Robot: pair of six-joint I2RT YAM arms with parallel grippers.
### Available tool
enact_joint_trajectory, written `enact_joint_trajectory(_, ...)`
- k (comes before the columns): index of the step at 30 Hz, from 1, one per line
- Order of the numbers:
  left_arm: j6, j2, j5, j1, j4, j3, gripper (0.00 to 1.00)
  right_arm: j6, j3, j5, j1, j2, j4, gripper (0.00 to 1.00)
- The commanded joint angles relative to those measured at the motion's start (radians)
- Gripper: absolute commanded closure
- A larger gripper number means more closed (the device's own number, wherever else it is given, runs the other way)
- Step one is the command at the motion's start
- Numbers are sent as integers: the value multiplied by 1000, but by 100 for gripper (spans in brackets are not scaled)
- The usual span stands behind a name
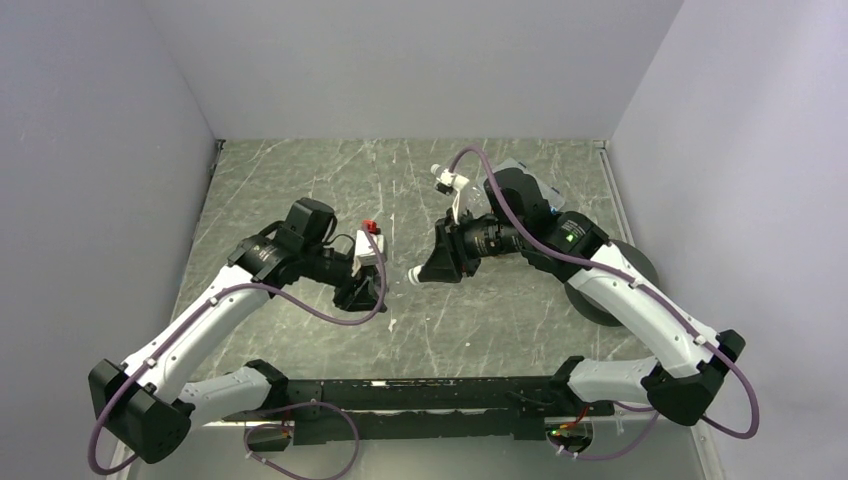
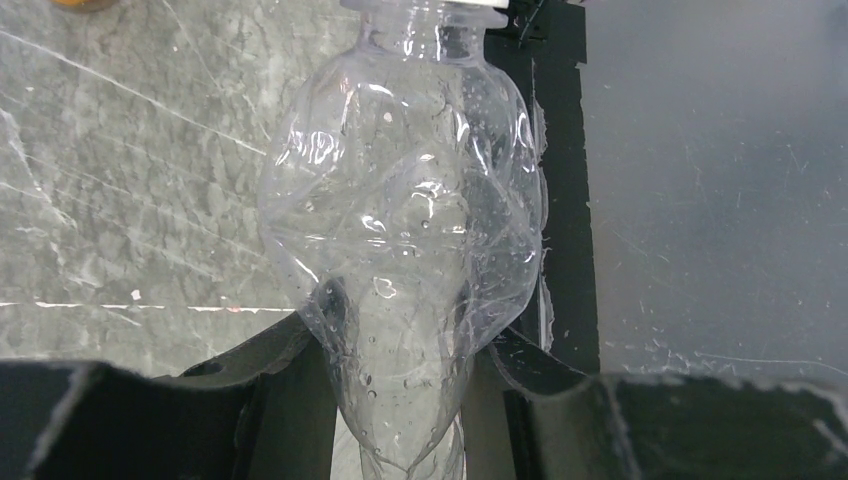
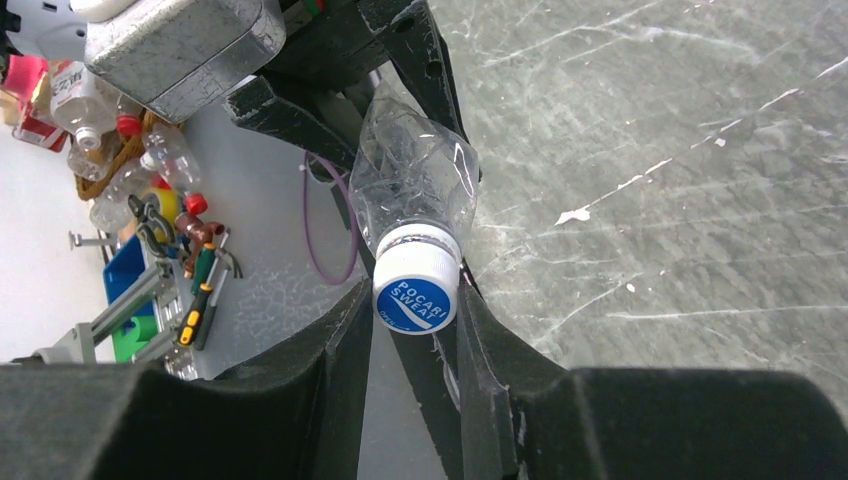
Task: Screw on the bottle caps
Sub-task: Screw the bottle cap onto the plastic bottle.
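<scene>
Right gripper [image 3: 413,290] has its two black fingers pinched on a small round white plastic cap with a blue top [image 3: 415,298]. The cap sits on the neck of a clear, crumpled plastic bottle [image 2: 400,200]. Left gripper [image 2: 400,340] squeezes the fat part of that bottle from both sides, so neither gripper is wide apart; each one is holding something. The two arms meet in the middle, above the grey marbled table [image 2: 120,200], and the bottle lies sideways in the air between them, not touching the table.

I think this is the twisting step. The cap is on the neck, but I cannot tell how tight it is, because the threads are hidden under it.

Next, the right gripper would need to turn the cap round while the left one holds the bottle firm. The bottle is thin and squashy, so it could bend or spin if squeezed too softly. The cap also has to stay straight on the neck.
</scene>
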Motion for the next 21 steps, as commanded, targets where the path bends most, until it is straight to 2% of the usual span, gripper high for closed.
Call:
enact_joint_trajectory(1,23,0,158,-8,182,114,100,-22,-1,-40,51,49,-58,91)
enact_joint_trajectory(4,-10,-22,94,-8,260,86,100,1,-6,-26,51,59,-48,91)
enact_joint_trajectory(8,-62,-78,-80,-9,449,10,100,75,-6,-1,43,91,-31,92)
enact_joint_trajectory(13,-74,-100,-262,-14,590,-42,100,212,21,39,-12,150,-68,93)
enact_joint_trajectory(21,-106,-97,-534,-95,919,-190,100,387,54,147,-86,214,-86,93)
